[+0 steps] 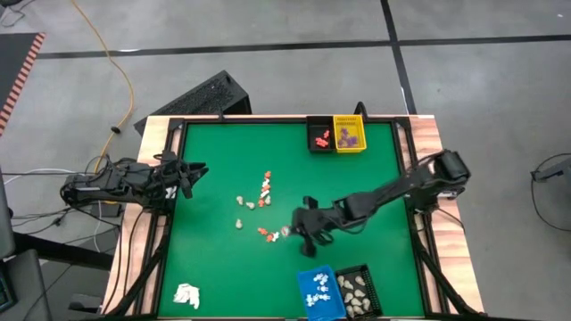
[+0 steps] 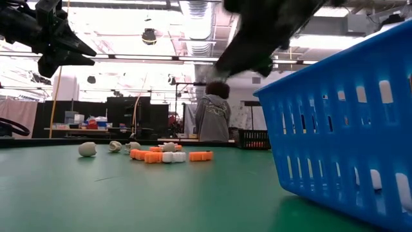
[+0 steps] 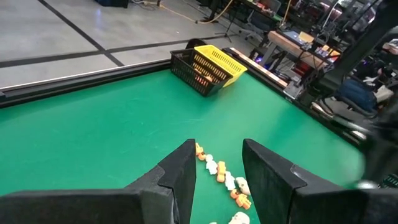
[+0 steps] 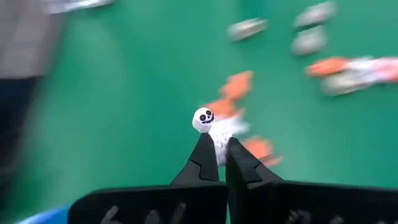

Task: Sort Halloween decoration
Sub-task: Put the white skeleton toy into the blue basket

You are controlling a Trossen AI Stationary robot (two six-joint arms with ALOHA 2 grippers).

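Pinching a small white skull-faced piece [image 4: 203,119], right hand [image 4: 216,142] hangs clenched over mid-worktop [image 1: 214,267]; other pieces [image 1: 264,188] lie scattered nearby. Left hand [image 3: 216,167] hovers released at the left edge.

I see grey concrete floor [image 1: 268,27] crossed by dark lines, a yellow cable [image 1: 120,76], bright ceiling lights [image 2: 193,9], a person [image 2: 214,116] standing beyond.
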